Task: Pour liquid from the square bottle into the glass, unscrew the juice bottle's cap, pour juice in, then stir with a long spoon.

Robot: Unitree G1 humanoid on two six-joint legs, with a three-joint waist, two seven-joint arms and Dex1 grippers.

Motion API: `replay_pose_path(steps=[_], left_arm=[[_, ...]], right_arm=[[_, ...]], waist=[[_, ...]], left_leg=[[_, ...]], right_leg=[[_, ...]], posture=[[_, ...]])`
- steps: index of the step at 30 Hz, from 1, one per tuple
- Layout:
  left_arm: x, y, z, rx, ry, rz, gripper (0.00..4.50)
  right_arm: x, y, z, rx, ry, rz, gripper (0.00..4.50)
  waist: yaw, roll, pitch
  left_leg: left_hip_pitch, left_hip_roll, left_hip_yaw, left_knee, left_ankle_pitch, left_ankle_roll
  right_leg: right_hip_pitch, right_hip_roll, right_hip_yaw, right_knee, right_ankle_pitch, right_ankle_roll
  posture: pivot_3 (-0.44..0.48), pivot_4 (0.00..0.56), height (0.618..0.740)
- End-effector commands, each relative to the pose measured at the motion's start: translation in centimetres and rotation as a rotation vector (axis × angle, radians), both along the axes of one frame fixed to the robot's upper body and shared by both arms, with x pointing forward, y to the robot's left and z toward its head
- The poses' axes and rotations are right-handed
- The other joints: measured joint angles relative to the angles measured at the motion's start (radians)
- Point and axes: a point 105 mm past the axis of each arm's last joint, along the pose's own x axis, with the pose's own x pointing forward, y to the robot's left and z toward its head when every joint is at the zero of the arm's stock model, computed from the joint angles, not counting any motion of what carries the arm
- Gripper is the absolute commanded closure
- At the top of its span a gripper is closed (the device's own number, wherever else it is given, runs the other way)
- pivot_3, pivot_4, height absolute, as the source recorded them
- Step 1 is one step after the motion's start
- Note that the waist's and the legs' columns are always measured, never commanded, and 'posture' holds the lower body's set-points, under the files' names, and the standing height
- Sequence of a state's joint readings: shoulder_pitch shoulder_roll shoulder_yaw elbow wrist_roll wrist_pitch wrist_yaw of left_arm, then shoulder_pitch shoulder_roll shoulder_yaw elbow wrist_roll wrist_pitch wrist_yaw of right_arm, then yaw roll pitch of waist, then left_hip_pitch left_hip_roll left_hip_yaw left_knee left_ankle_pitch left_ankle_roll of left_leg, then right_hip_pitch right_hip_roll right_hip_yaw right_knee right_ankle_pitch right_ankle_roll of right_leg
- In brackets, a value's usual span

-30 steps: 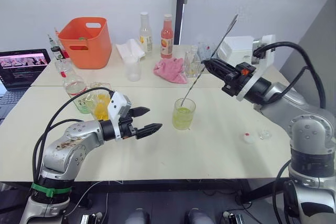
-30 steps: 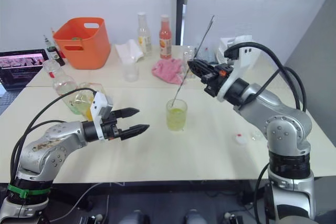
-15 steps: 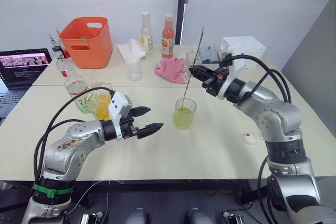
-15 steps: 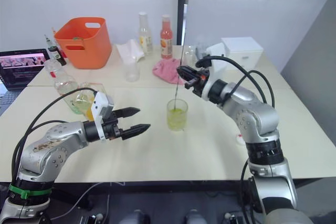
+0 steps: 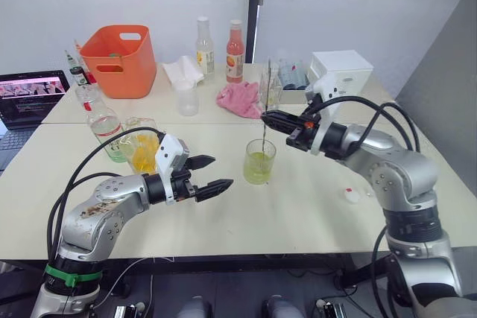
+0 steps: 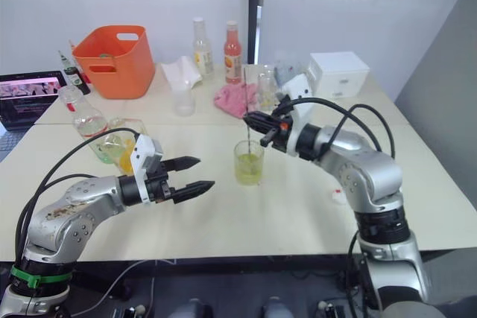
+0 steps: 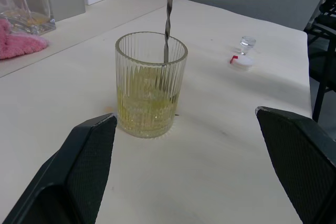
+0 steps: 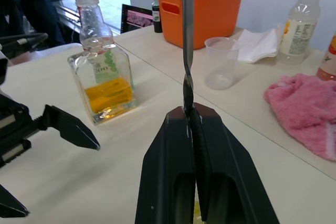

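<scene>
Ribbed clear glass (image 7: 151, 85), twisted shiny metal long spoon (image 7: 168, 9), matt table (image 7: 220, 145).

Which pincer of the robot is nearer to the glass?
The right. The right pincer hovers just above the glass, holding the long spoon that dips into it. The left pincer is open, off to the glass's left.

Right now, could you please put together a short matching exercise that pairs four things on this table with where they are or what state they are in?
Things:
1. long spoon
2. glass
3. cap
4. left hand

States:
A. open, holding nothing
B. lying loose on the table near the right arm
C. gripped upright by the right hand, tip down in the drink
D. partly filled with yellow-green liquid

Pairs: 1-C, 2-D, 3-B, 4-A
</scene>
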State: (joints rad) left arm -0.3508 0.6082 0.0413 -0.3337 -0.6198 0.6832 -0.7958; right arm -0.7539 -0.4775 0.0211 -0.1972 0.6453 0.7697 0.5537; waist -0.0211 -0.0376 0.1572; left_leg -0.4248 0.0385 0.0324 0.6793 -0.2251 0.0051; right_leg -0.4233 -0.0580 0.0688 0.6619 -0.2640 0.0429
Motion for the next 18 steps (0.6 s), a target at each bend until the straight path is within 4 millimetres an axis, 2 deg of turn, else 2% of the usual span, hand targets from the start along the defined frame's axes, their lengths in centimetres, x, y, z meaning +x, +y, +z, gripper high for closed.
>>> replay_pose_path(steps=[1, 6, 10, 15, 18], left_arm=[[-0.1, -0.2, 1.0, -0.001, -0.047, -0.009, 0.03], [0.0, -0.4, 1.2, 0.003, -0.054, -0.018, 0.03], [0.0, -0.6, 1.3, 0.003, -0.056, -0.028, 0.03], [0.1, -0.5, 1.4, 0.004, -0.059, -0.027, 0.03], [0.1, -0.5, 1.4, 0.003, -0.059, -0.026, 0.03]], right_arm=[[0.5, 0.2, 2.3, 0.073, -0.088, -0.022, 4.50], [2.6, -0.3, 2.5, 0.119, -0.123, -0.070, 4.50], [3.5, -1.4, 2.4, 0.106, -0.146, -0.108, 4.50], [3.2, -2.6, 1.6, 0.030, -0.131, -0.117, 4.50], [1.8, -2.3, 1.5, 0.011, -0.115, -0.058, 4.50]], waist=[[0.002, 0.000, 0.000], [0.006, 0.000, 0.000], [0.008, 0.000, 0.000], [0.006, 0.000, 0.000], [0.007, 0.000, 0.000]], left_leg=[[0.000, 0.000, 0.000, 0.000, 0.000, 0.000], [0.000, -0.001, 0.001, 0.000, 0.000, 0.000], [-0.001, -0.002, 0.002, 0.000, 0.000, 0.000], [0.000, -0.002, 0.001, 0.000, 0.000, 0.000], [-0.001, -0.002, 0.001, 0.000, 0.000, 0.000]], right_leg=[[0.000, 0.000, 0.000, 0.000, 0.000, 0.000], [0.000, -0.001, 0.000, 0.000, 0.000, 0.000], [0.000, -0.001, 0.000, 0.000, 0.000, 0.000], [0.000, -0.001, 0.000, 0.000, 0.000, 0.000], [0.000, -0.001, 0.000, 0.000, 0.000, 0.000]], posture=[[0.000, 0.150, 0.715], [0.000, 0.150, 0.715], [0.000, 0.150, 0.715], [0.000, 0.150, 0.715], [0.000, 0.150, 0.715]])
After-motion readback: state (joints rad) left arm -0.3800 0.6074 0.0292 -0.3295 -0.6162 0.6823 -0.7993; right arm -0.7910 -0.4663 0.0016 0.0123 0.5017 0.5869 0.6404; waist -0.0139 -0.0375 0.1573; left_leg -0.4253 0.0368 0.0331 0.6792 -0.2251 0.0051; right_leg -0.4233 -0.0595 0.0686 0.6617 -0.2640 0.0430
